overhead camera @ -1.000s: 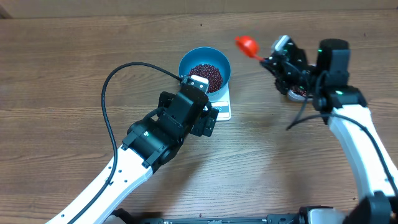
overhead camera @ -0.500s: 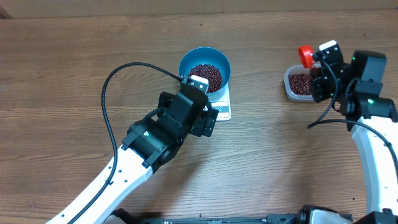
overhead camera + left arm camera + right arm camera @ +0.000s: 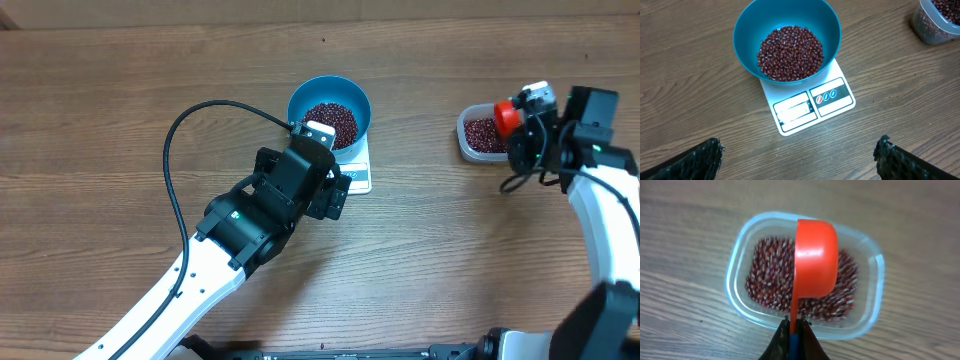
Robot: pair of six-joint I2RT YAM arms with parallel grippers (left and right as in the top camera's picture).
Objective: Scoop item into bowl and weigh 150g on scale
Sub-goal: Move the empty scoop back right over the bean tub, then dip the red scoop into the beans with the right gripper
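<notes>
My right gripper (image 3: 792,330) clamps the red scoop (image 3: 815,260) over the tub (image 3: 737,265), well right of the scale (image 3: 812,102). My left gripper (image 3: 797,150) stands wide open near the scale. The bowl (image 3: 747,30) of beans (image 3: 790,52) sits on it.

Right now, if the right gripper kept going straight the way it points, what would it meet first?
Probably the beans in the clear tub: the right gripper, shut on the red scoop, points down at them, scoop leading. Height above them is unclear.
</notes>
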